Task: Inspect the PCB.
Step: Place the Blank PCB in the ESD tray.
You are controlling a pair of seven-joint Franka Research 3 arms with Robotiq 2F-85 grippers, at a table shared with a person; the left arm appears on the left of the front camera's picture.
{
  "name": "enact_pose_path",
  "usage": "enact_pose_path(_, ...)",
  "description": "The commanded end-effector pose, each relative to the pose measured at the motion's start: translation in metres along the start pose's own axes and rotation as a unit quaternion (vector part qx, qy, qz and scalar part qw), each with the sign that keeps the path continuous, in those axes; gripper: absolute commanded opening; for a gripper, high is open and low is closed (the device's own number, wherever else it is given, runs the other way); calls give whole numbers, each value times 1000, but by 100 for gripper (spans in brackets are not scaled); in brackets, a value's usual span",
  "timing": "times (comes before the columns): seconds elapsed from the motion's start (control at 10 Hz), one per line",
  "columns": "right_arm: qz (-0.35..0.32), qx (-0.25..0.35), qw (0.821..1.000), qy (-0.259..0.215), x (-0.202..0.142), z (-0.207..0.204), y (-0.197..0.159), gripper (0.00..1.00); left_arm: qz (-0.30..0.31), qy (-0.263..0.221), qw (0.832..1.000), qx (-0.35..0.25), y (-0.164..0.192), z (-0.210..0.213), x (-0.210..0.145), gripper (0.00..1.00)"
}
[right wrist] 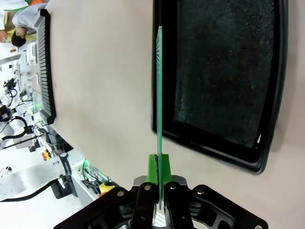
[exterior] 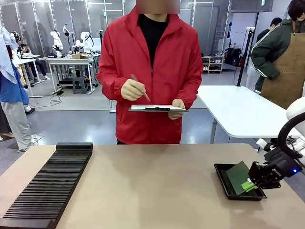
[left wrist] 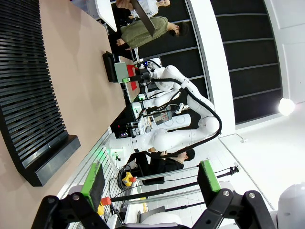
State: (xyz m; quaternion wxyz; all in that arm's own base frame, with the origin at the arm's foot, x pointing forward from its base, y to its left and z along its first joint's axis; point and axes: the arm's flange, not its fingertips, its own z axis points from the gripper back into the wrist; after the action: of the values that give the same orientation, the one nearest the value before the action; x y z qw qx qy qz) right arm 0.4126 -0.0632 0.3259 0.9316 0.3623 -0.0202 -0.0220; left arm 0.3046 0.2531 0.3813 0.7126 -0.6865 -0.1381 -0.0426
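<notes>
- One slotted black rack [exterior: 50, 183] at near left.
- One clipboard [exterior: 157, 108] held by person [exterior: 150, 71] far middle.
- One black tray [exterior: 224, 183] at right.
- One PCB [exterior: 238, 175] tilted over tray, edge pinched by clenched right gripper [exterior: 251, 183].
- Left gripper [left wrist: 150, 179] spread wide, grasping nothing.

Slotted black rack [exterior: 47, 183]: near end cut off by bottom edge in front view. PCB [right wrist: 159, 90]: seen edge-on from right wrist, faces unreadable; near edge hidden between green pads [right wrist: 152, 168]. Small black tray [right wrist: 224, 81]: top cut off by frame.
</notes>
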Motion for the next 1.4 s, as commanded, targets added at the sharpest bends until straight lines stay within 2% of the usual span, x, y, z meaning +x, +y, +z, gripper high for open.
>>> enact_pose_path(0.0,17,-5,1000,-18,20,-7,0,3,0,3,1000,3,-3,0,0,100)
enact_pose_path(0.5,-1,-9,1000,-16,51,-14,4,3,0,3,1000,3,-3,0,0,100)
enact_pose_path(1.2,-12,-37,999,-25,46,-28,3,3,0,3,1000,3,-3,0,0,100)
enact_pose_path(1.3,-12,-38,999,-24,44,-28,4,19,0,3,1000,3,-3,0,0,100)
